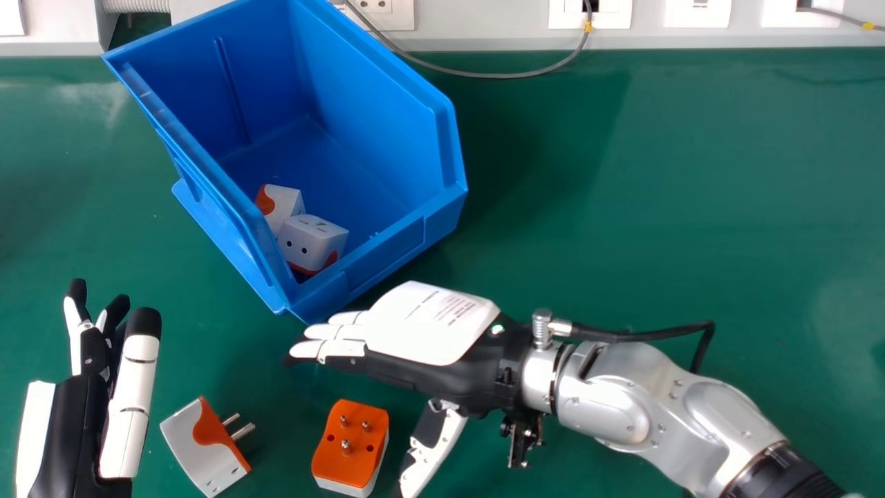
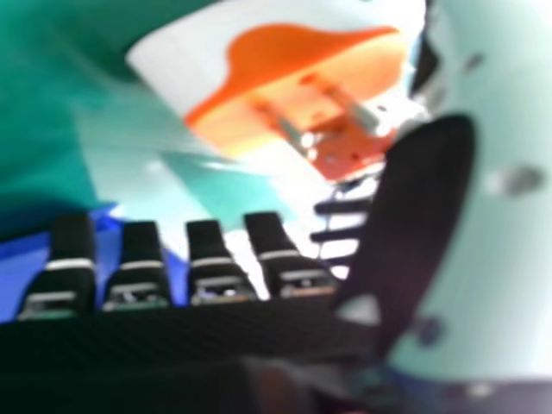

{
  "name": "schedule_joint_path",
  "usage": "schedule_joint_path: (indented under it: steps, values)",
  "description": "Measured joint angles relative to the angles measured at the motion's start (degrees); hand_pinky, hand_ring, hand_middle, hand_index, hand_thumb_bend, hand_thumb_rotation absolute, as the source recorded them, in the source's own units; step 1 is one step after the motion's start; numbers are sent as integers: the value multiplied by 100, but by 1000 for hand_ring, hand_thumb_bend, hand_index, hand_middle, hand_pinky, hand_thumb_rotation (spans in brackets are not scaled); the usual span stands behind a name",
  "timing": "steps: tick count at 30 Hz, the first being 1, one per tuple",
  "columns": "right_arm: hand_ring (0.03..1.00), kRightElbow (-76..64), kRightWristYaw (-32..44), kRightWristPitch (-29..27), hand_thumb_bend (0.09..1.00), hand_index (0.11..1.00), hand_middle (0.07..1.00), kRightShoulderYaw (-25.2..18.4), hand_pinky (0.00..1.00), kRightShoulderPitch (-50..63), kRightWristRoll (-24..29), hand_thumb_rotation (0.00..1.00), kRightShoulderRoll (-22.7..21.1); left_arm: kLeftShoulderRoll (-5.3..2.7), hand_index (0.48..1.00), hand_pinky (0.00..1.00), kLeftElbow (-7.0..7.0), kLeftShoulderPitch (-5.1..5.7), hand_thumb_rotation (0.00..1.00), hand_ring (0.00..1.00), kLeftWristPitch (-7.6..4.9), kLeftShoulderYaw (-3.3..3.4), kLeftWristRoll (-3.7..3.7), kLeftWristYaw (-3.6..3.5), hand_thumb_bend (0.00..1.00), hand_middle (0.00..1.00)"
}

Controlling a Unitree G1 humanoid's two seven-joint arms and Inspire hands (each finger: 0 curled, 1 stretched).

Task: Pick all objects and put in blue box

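Two boxy, metal-pinned adapters (image 1: 356, 460)

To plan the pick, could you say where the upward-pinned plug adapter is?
In the head view, the upward-pinned plug adapter lies near the bottom, left of centre, between the right hand's thumb and the other loose adapter.

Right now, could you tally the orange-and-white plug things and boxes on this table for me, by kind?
Plug adapters: 4 (two loose on the green table, one and another; two in the box, one and another)
Blue box: 1
Total: 5
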Motion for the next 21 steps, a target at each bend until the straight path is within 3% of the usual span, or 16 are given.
schedule_joint_path:
  steps: [4, 16, 21]
  values:
    - [914, 252, -190, -89, 745, 891, 932, 178, 841, -259, -293, 313, 41, 0, 993, 872, -2, -20, 1000, 956, 33, 0, -41, -4, 561, 973]
    - [891, 1169, -1334, -653, 693, 852, 903, 853, 812, -1072, -1352, 270, 126, -4, 999, 894, -19, -54, 1000, 963, 81, -1, -49, -44, 565, 978]
    - [865, 1509, -1787, -721, 656, 820, 869, 1053, 785, -1285, -1529, 252, 210, -13, 1000, 902, -40, -53, 1000, 967, 89, -9, -46, -49, 581, 981]
